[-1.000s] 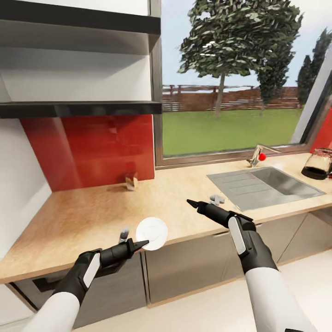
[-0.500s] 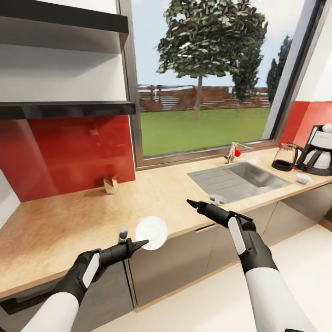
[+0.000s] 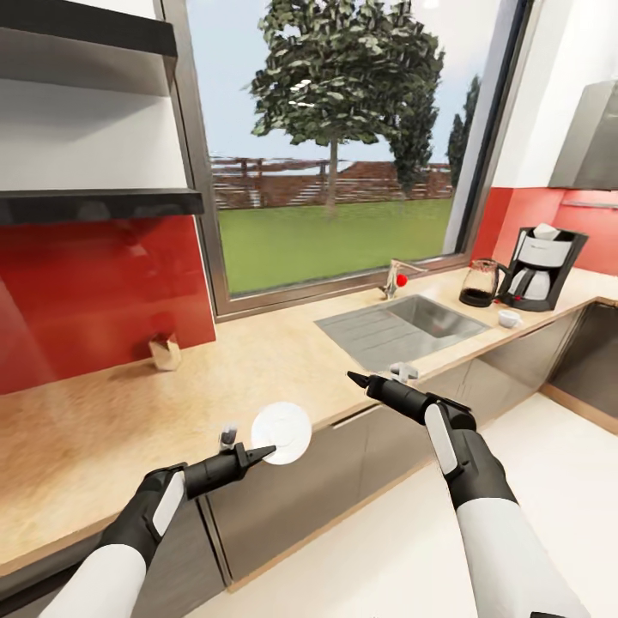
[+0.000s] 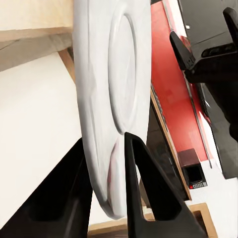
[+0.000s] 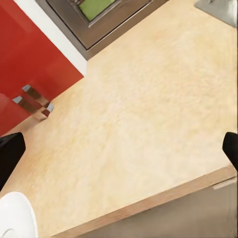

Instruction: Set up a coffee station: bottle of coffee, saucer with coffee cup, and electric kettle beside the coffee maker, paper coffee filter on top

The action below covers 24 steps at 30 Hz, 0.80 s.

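A steel sink point(image 3: 403, 324) is set into the wooden worktop point(image 3: 103, 421) below the window point(image 3: 335, 146), its tap point(image 3: 396, 276) behind it. At far left, a small brown carton point(image 3: 165, 353) stands against the red backsplash point(image 3: 94, 292).

Bright, even daylight floods in from the wide window point(image 3: 335, 163) beyond the jaws. The glossy red backsplash point(image 3: 94, 292) carries pale, soft reflections. The light wooden counter point(image 3: 257, 369) shows only faint shadows. Rendering is soft, with some blur; straight lines lean outward toward the frame edges.
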Tool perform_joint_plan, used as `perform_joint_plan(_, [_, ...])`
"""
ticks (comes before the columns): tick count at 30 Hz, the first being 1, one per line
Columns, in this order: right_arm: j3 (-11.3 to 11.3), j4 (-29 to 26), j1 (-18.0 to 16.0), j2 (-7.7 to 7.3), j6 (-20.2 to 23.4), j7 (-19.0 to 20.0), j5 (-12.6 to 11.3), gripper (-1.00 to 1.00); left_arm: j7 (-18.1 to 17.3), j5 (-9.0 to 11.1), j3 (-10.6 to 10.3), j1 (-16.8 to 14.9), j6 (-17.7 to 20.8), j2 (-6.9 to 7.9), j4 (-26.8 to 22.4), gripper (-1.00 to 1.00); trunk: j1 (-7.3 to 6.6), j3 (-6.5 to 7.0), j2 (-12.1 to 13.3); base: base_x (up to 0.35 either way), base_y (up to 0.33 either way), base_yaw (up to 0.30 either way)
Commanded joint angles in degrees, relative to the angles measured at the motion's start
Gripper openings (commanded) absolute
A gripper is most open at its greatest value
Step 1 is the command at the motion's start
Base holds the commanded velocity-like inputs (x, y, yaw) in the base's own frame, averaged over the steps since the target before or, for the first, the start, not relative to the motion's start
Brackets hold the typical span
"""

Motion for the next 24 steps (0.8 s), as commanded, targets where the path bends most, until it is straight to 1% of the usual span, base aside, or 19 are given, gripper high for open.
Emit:
perform_joint_plan(1, [-0.22, -0.01, -0.07, 0.07, 0.45, 0.14, -0.24, 1.00, -0.07, -0.11, 0.24, -0.04, 0.28, -0.05, -0.04, -1.00, 0.04, -0.13, -0.13, 0.000, 0.000, -0.274])
perform_joint_plan(24, [-0.21, -0.01, -0.03, 0.07, 0.46, 0.14, -0.24, 1.00, 0.01, -0.11, 0.24, -0.04, 0.27, -0.05, -0.04, -1.00, 0.04, -0.13, -0.13, 0.000, 0.000, -0.274])
